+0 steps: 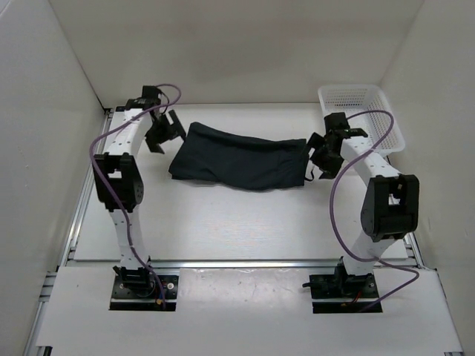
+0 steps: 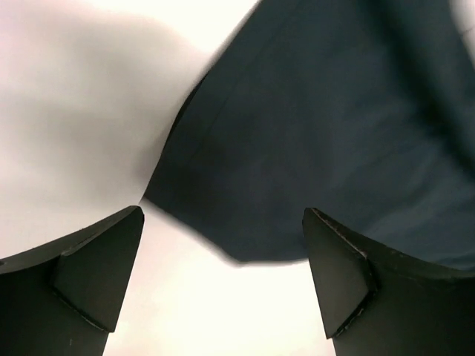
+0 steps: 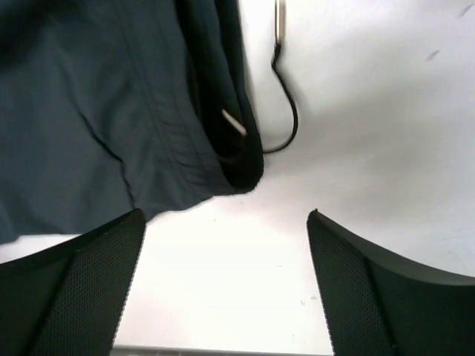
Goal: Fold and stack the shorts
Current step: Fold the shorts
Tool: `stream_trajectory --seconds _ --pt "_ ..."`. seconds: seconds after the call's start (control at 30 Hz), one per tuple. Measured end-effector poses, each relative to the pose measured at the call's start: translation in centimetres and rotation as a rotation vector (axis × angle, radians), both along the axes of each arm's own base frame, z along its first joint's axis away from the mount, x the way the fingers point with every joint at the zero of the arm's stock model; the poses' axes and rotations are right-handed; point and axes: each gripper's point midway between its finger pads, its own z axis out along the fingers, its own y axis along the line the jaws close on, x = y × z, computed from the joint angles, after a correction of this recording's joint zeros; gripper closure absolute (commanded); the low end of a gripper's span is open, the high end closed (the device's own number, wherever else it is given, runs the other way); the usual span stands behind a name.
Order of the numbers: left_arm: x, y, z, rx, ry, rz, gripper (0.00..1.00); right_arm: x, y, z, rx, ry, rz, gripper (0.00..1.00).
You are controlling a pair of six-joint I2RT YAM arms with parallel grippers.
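Left of the white mesh basket (image 1: 349, 89), flat on the table (image 1: 223, 222), there lie the shorts (image 1: 241, 156): a dark navy slab stretched sideways, and nothing in the basket as far as the overhead view shows. The right gripper (image 1: 324, 156) hangs between the basket and the shorts, right at the waistband (image 3: 237, 148) end. Its jaws stand wide apart and empty. The left gripper (image 1: 165, 133) sits at the end of the shorts farthest from the basket, jaws spread just as wide, gripping nothing, with the cloth's corner showing between its fingers in its own wrist view.

So both tools are free, one at each end of the garment. To my eye that is the set-up for a fold along the length, the near long edge carried by both grippers over onto the far one.

Here is what it needs. On the basket side, a loose drawstring (image 3: 286, 126) trails out onto the table beside the waistband, so the right fingers want to bite the thick waistband edge itself, not the cord. On the far side, the left jaws should come down over the corner and catch every layer, or the lower one will lag and wrinkle. Then lift low and lay the cloth edge to edge.
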Motion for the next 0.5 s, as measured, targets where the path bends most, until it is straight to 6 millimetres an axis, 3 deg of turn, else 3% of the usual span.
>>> stream_trajectory --seconds 0.13,0.23,0.3,0.43,0.5 --pt "-5.8 0.5 -3.7 -0.025 0.155 0.003 0.0 -1.9 0.8 -2.4 0.042 0.071 0.05 0.0" --pt "-8.6 0.2 -7.1 -0.043 0.27 0.007 0.0 -1.8 1.5 -3.5 0.074 0.087 0.075 0.0" --pt "-9.2 0.0 -8.6 -0.051 0.312 0.011 0.0 -1.3 1.9 -4.4 0.096 0.094 0.085 0.04" --pt "-8.4 -0.3 -10.2 -0.063 0.331 0.022 0.0 -0.7 2.7 -6.7 0.133 0.124 0.095 0.13" --pt "-7.5 -0.4 -10.1 -0.068 0.31 0.027 0.11 -0.4 2.8 -7.3 0.143 0.13 0.086 0.25"
